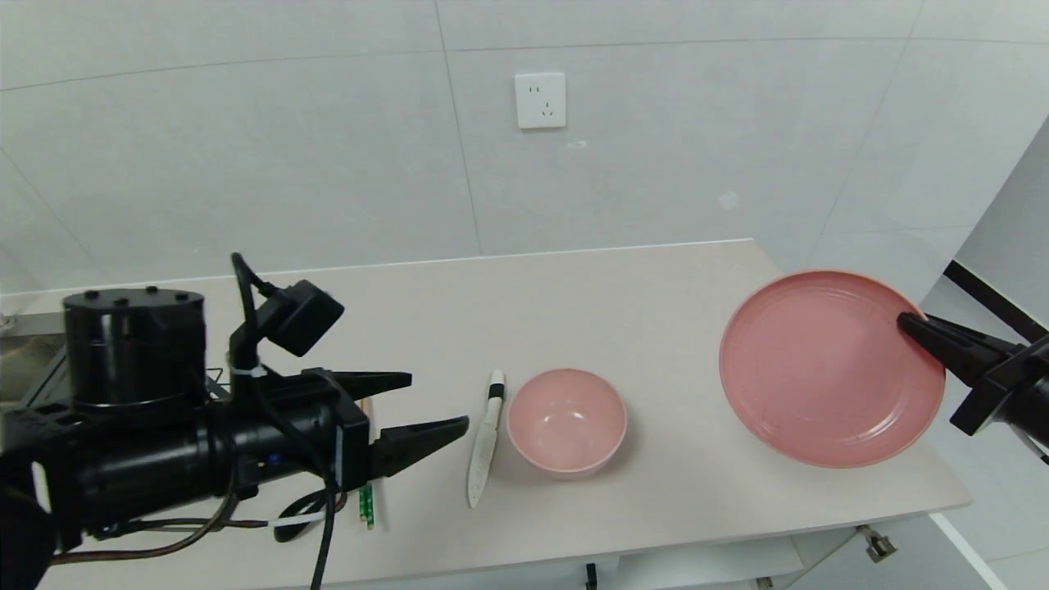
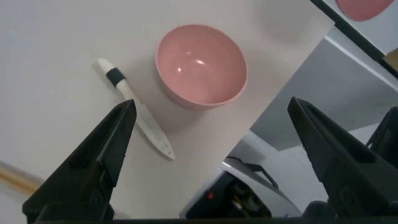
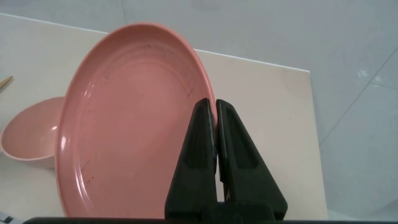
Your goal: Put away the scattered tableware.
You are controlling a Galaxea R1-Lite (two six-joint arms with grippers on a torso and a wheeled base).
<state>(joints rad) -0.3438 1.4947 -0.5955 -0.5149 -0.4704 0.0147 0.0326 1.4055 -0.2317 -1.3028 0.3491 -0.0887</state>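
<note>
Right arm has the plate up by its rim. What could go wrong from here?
The right gripper pinches the tilted pink plate only at its rim, near the end of the table; it may pivot or slip free and fall. The open left gripper hangs well above the table; a sideways sweep once it is lowered might push it into the pink bowl.

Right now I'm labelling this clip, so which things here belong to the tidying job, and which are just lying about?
Part of the job:
plate, gripped at its rim by the right gripper
bowl
knife
chopsticks, partly under the open left gripper

Just there:
wall socket
table
</note>
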